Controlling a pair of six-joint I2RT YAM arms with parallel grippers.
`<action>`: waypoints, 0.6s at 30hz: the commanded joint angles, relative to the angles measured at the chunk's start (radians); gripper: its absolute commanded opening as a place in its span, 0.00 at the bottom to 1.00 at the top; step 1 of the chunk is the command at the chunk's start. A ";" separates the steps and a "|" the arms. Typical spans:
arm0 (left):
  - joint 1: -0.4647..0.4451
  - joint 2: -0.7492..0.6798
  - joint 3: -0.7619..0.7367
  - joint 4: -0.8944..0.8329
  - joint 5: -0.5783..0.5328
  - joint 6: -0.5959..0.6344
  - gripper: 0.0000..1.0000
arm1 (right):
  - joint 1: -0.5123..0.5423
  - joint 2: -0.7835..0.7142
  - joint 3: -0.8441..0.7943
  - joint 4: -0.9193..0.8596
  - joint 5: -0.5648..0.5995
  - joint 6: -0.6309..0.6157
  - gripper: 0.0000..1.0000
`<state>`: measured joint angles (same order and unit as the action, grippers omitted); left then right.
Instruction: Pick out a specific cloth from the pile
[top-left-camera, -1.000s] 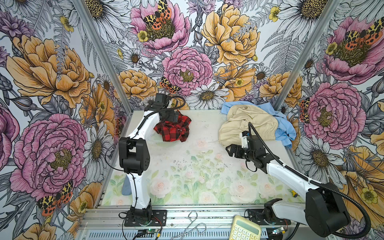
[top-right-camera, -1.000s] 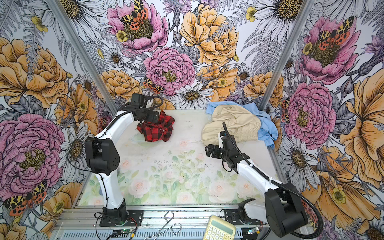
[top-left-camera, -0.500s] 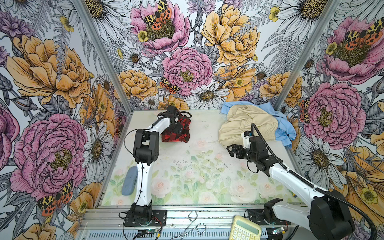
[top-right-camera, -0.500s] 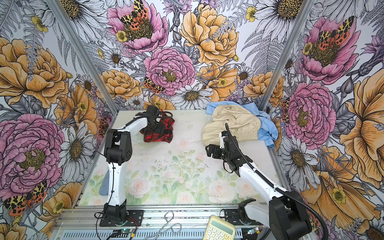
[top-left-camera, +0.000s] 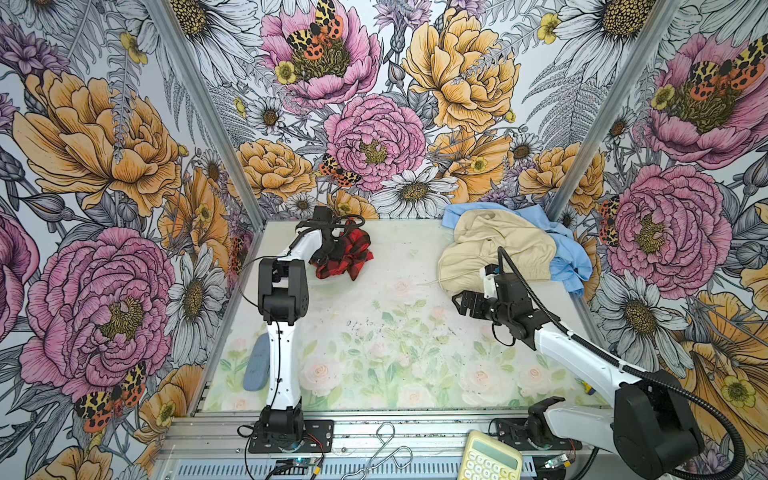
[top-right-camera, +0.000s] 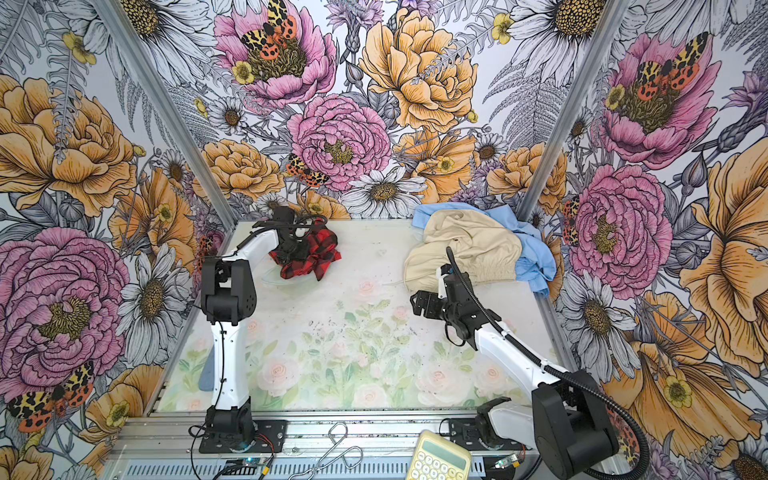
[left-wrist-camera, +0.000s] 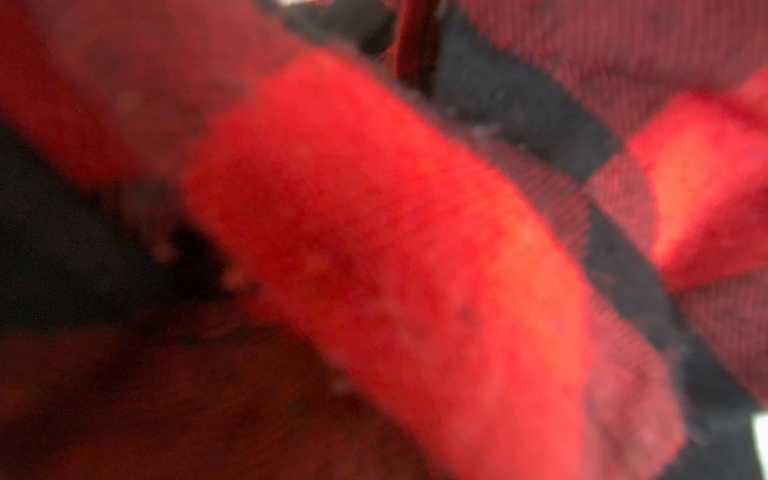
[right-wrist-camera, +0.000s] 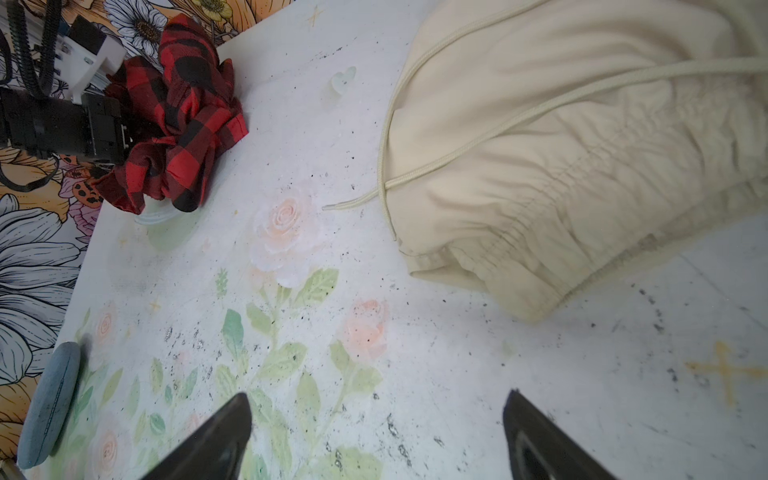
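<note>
**Seen Around the Edges**

Found a grey-blue oval pad lying flat at the near left of the rose-printed table. Noted black specks scattered mid-table. Saw a yellow calculator at the near metal rail, toward the right, with wire tongs just left of it. Counted flowered walls on three sides.

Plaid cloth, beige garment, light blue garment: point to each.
plaid cloth (top-left-camera: 359, 253), in a top view, crumpled right side
beige garment (top-left-camera: 494, 243), in a top view, its middle
light blue garment (top-left-camera: 570, 254), in a top view, exposed right part
</note>
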<state>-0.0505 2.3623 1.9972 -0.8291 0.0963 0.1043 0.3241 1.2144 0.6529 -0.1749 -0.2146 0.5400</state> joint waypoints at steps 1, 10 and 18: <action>0.083 0.046 -0.021 -0.060 -0.057 -0.064 0.00 | 0.004 0.015 0.040 0.001 0.003 -0.009 0.95; 0.159 -0.090 -0.117 0.107 -0.034 -0.195 0.00 | 0.007 0.050 0.051 0.001 0.002 -0.003 0.95; 0.210 -0.075 -0.059 0.185 -0.070 -0.394 0.00 | 0.026 0.062 0.053 0.002 0.024 0.007 0.94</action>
<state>0.1345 2.2848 1.8805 -0.6971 0.0536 -0.1993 0.3416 1.2663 0.6708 -0.1753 -0.2108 0.5411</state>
